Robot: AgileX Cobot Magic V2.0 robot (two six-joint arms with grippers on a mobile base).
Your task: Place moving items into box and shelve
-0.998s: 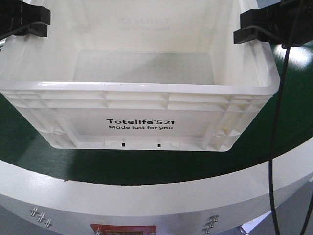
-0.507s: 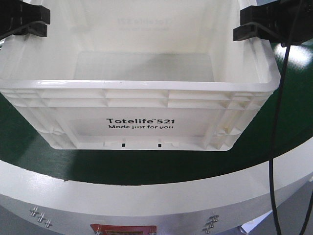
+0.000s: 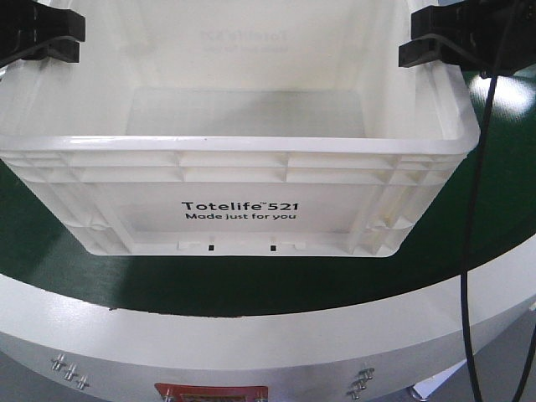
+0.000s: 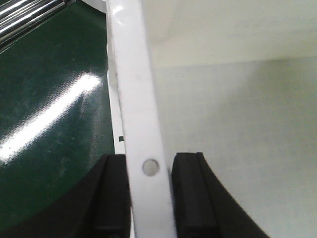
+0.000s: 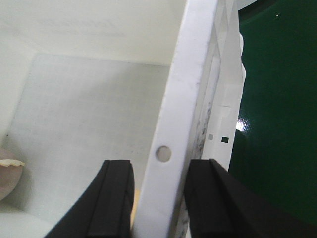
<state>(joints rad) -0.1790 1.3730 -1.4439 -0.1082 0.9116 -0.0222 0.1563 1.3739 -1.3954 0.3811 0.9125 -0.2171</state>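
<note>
The white box (image 3: 243,209), printed "Totelife 521", is held up above the green tabletop by both grippers. My left gripper (image 3: 50,38) is shut on the box's left side rim (image 4: 136,99), one black finger (image 4: 111,198) outside and one inside. My right gripper (image 3: 431,42) straddles the right side rim (image 5: 183,99) and grips it; a narrow gap shows at the inner finger (image 5: 114,198). Inside the box, a dusty pink plush (image 5: 7,176) lies in a floor corner. A sliver of yellow-orange plush (image 5: 134,198) shows beside the inner finger. The near wall hides both toys in the front view.
The green tabletop (image 3: 50,251) has a white rounded edge (image 3: 251,343) in front. A black cable (image 3: 469,251) hangs down at the right. Metal rails (image 4: 20,15) lie beyond the box on the left side.
Both grippers and the box's top rim have shifted slightly upward in the front view. The box's printed front stays in the same place.
</note>
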